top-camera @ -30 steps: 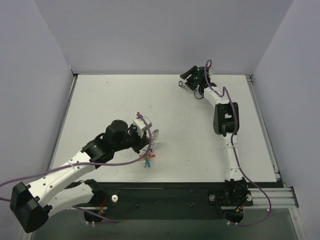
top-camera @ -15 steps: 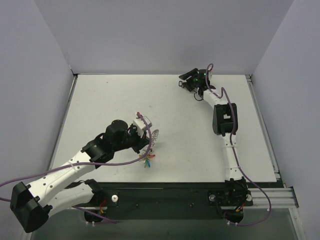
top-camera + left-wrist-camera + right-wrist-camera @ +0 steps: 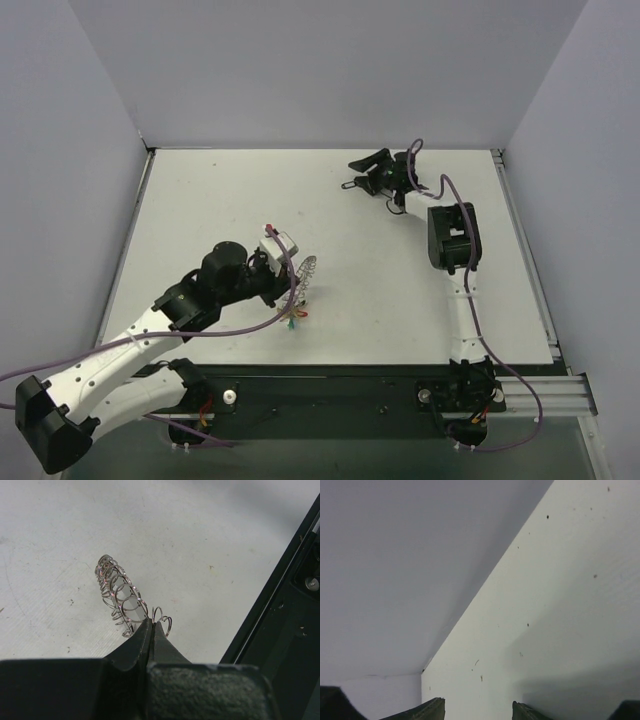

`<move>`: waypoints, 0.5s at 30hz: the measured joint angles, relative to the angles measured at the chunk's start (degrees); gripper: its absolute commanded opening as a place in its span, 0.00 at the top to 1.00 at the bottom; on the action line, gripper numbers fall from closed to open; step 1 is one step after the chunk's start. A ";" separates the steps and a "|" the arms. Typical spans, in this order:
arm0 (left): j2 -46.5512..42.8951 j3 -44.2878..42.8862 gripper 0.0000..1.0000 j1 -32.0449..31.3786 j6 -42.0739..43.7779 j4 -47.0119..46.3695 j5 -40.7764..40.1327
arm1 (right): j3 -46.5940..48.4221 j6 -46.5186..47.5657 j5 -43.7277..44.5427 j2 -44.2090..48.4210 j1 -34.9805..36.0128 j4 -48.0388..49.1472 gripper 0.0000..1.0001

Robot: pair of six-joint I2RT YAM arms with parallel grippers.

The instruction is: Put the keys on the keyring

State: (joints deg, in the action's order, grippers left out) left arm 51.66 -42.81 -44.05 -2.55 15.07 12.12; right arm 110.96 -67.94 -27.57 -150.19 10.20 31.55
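Note:
In the left wrist view my left gripper (image 3: 150, 623) is shut on the keyring (image 3: 118, 591), a silvery coiled wire ring that stands out beyond the fingertips above the table. From above, the keyring (image 3: 309, 269) sits just right of the left gripper (image 3: 290, 277). A small cluster of coloured keys (image 3: 295, 319) lies just below it; I cannot tell whether they hang from the ring. My right gripper (image 3: 357, 172) is far off at the back of the table. Its fingers (image 3: 431, 709) stand apart with nothing between them. No black key shows.
The white table (image 3: 200, 210) is walled at the back and on both sides. The right gripper is close to the back wall (image 3: 395, 580). A black rail (image 3: 280, 605) runs along the near edge, right of the left gripper. Purple cables trail from both arms.
The right gripper has swung left along the back of the table. The left arm has shifted slightly left, with the keyring in its grip.

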 measured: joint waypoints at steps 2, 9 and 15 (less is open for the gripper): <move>-0.55 -0.20 1.00 0.00 0.02 0.24 -0.13 | -4.74 -0.72 -0.81 2.54 0.02 1.88 0.45; -2.60 -0.42 1.00 0.02 0.00 1.68 -0.37 | -19.93 -3.28 -3.48 9.92 0.09 8.63 0.46; -5.16 -0.42 1.00 0.02 -0.24 2.73 -0.35 | -29.70 -4.07 -6.05 15.13 0.74 11.45 0.45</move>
State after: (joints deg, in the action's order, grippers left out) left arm 46.50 -43.22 -44.03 -2.79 17.80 11.77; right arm 81.25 -72.01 -33.63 -135.06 10.94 43.00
